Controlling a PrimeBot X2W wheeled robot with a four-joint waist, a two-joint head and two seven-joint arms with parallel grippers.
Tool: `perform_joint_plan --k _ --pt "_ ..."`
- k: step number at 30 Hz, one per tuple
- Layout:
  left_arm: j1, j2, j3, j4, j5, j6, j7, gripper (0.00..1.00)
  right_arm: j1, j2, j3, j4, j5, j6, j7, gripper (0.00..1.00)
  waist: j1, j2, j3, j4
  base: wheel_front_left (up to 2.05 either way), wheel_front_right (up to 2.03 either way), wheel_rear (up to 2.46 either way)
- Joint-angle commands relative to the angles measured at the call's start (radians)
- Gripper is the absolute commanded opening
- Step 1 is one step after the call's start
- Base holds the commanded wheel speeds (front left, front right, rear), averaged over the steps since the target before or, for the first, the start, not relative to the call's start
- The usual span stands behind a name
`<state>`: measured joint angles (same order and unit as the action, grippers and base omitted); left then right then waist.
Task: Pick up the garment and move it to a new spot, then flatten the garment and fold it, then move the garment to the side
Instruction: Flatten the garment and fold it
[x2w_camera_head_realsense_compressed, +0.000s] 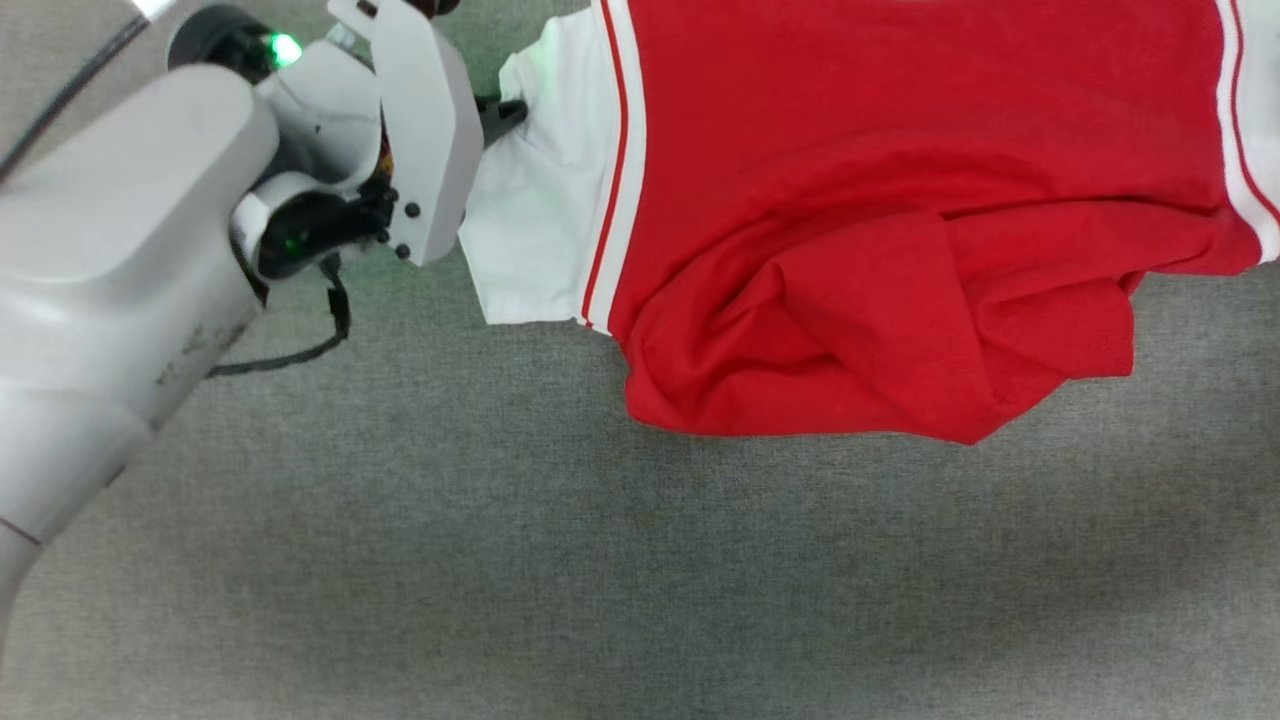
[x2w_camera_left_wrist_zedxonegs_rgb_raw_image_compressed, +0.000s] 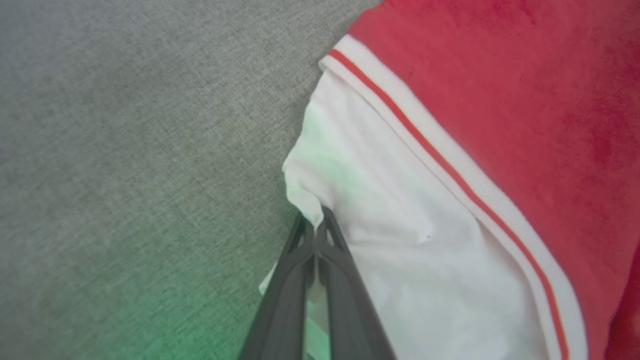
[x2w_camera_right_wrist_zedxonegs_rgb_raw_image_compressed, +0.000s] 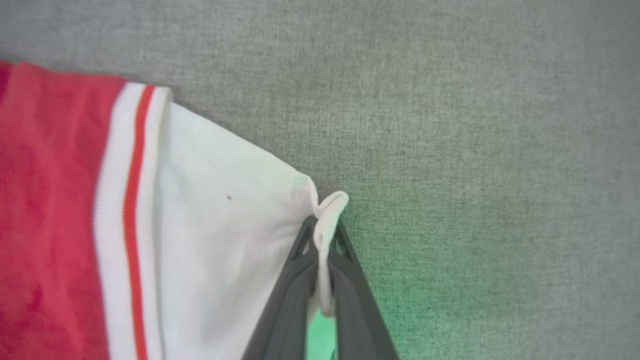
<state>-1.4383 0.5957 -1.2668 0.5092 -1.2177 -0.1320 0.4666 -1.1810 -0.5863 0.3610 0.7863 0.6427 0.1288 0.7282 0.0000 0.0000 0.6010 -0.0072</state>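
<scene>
The garment (x2w_camera_head_realsense_compressed: 850, 200) is a red jersey with white sleeves and red-striped white trim, spread across the upper right of the head view, its lower hem bunched into folds. No lettering shows. My left gripper (x2w_camera_head_realsense_compressed: 505, 110) sits at the left white sleeve, and the left wrist view shows that gripper (x2w_camera_left_wrist_zedxonegs_rgb_raw_image_compressed: 316, 227) shut on the edge of this white sleeve (x2w_camera_left_wrist_zedxonegs_rgb_raw_image_compressed: 400, 240). In the right wrist view my right gripper (x2w_camera_right_wrist_zedxonegs_rgb_raw_image_compressed: 326, 230) is shut on a pinched fold of the other white sleeve (x2w_camera_right_wrist_zedxonegs_rgb_raw_image_compressed: 220, 225), beside the red body (x2w_camera_right_wrist_zedxonegs_rgb_raw_image_compressed: 45, 200).
Everything lies on a grey woven fabric surface (x2w_camera_head_realsense_compressed: 500, 560). My pale left forearm (x2w_camera_head_realsense_compressed: 120, 250) fills the upper left of the head view, with a black cable (x2w_camera_head_realsense_compressed: 300, 350) looping under it. Bare grey surface stretches below the garment.
</scene>
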Motion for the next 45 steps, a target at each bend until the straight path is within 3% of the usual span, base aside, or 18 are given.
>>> perform_joint_plan --k 1,6,9,15,21,24,31,36,41,45 --pt "0.051 -0.017 -0.025 0.023 -0.016 0.003 -0.017 0.0 0.035 0.014 0.02 0.024 0.011 0.003 -0.032 0.0 0.0 0.0 -0.025 0.002 0.0 0.0 0.0" --pt "0.056 -0.042 0.023 0.092 -0.084 0.003 -0.166 0.0 -0.002 0.011 0.017 0.024 0.014 0.003 -0.174 0.0 0.0 0.0 -0.097 0.011 0.0 0.0 0.0" --pt "0.064 -0.048 0.044 0.127 -0.104 0.003 -0.236 0.0 -0.024 0.027 -0.001 0.041 0.013 0.003 -0.234 0.0 0.0 0.0 -0.124 0.016 0.0 0.0 0.0" --pt "0.048 -0.08 0.116 0.248 -0.14 0.002 -0.422 0.0 -0.128 0.084 -0.074 0.1 -0.035 0.002 -0.453 0.0 0.0 0.0 -0.152 0.032 0.0 0.0 0.0" --pt "-0.084 -0.145 0.204 0.431 -0.155 0.009 -0.577 0.0 -0.324 0.163 -0.207 0.228 -0.106 0.002 -0.647 0.0 0.0 0.0 -0.124 0.049 0.0 0.0 0.0" --pt "-0.225 -0.182 0.271 0.551 -0.168 0.037 -0.663 0.0 -0.49 0.204 -0.295 0.327 -0.153 0.002 -0.763 0.0 0.0 0.0 -0.098 0.052 0.0 0.0 0.0" --pt "-0.427 -0.192 0.37 0.645 -0.142 0.065 -0.731 0.0 -0.696 0.26 -0.398 0.44 -0.204 0.001 -0.911 0.0 0.0 0.0 -0.08 0.04 0.0 0.0 0.0" --pt "-0.442 -0.186 0.507 0.614 -0.068 0.04 -0.73 0.0 -0.737 0.297 -0.403 0.474 -0.236 0.001 -0.947 0.0 0.0 0.0 -0.09 0.038 0.0 0.0 0.0" --pt "-0.299 -0.206 0.591 0.574 -0.016 0.007 -0.73 0.0 -0.657 0.321 -0.334 0.476 -0.235 0.001 -0.899 0.0 0.0 0.0 -0.109 0.047 0.0 0.0 0.0" --pt "-0.127 -0.228 0.596 0.501 -0.024 0.0 -0.73 0.0 -0.528 0.318 -0.256 0.42 -0.187 0.001 -0.847 0.0 0.0 0.0 -0.127 0.05 0.0 0.0 0.0"
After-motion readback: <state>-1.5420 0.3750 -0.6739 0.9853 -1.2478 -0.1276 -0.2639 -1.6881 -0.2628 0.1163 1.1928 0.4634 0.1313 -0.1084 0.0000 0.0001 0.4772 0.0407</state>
